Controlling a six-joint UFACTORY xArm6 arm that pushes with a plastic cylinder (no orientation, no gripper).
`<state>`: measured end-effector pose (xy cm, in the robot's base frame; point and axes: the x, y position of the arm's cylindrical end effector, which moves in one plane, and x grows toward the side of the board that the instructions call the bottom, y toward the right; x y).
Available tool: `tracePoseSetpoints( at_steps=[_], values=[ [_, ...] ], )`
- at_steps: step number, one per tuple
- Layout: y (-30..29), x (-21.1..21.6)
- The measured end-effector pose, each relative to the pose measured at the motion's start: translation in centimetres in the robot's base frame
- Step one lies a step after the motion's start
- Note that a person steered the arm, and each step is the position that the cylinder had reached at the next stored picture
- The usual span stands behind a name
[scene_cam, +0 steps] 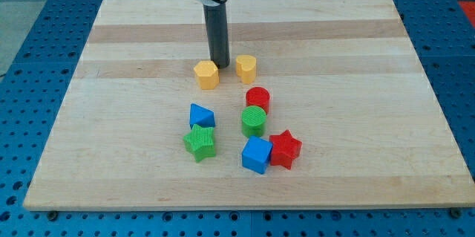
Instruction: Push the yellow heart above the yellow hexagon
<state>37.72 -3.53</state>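
Note:
The yellow hexagon (206,74) lies on the wooden board a little above its middle. The yellow heart (246,67) lies to its right, at about the same height, a short gap apart. My tip (219,65) stands just above the gap between them, close to the hexagon's upper right edge. The dark rod rises from it toward the view's top.
Below lie a red cylinder (257,98), a green cylinder (254,121), a blue triangle (200,114), a green star (200,142), a blue cube (257,154) and a red star (285,148). The board (111,44) rests on a blue pegboard.

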Motion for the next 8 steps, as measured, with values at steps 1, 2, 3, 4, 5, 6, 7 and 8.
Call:
tracePoseSetpoints(
  at_steps=[1, 2, 3, 4, 5, 6, 7, 8],
  values=[
    [4.6, -1.9],
    [7.7, -2.0],
    [13.8, 0.9],
    [11.6, 3.5],
    [4.2, 3.1],
    [0.2, 2.3],
    [-0.5, 1.1],
    [-0.8, -0.2]
  ],
)
